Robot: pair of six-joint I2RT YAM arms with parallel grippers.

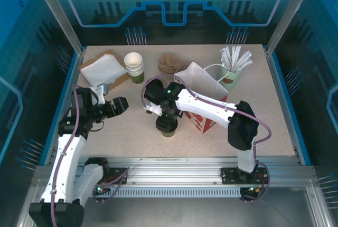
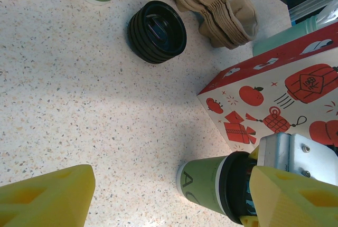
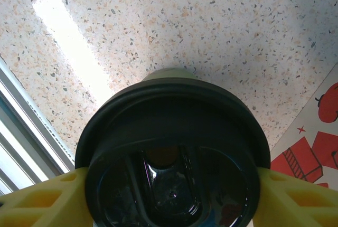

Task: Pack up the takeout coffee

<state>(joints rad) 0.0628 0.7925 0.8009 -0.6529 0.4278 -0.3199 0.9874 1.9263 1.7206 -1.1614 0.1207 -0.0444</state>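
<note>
The takeout coffee (image 1: 169, 129), an olive-green cup with a black lid (image 3: 169, 148), stands on the speckled table just left of the paper bag. My right gripper (image 1: 166, 117) comes down from above, and its yellow fingers (image 3: 37, 203) press on both sides of the lid. The left wrist view shows the cup (image 2: 208, 187) from the side, its lid held by the right gripper's fingers. My left gripper (image 1: 120, 104) hangs open to the left of the cup, apart from it, with nothing between its fingers (image 2: 45, 200).
A white paper bag with red prints (image 1: 203, 92) stands right of the cup. A stack of black lids (image 2: 157, 24), brown cup carriers (image 1: 170, 62), stacked lidless cups (image 1: 134, 67), napkins (image 1: 103, 68) and a cup of sticks (image 1: 232, 71) sit further back.
</note>
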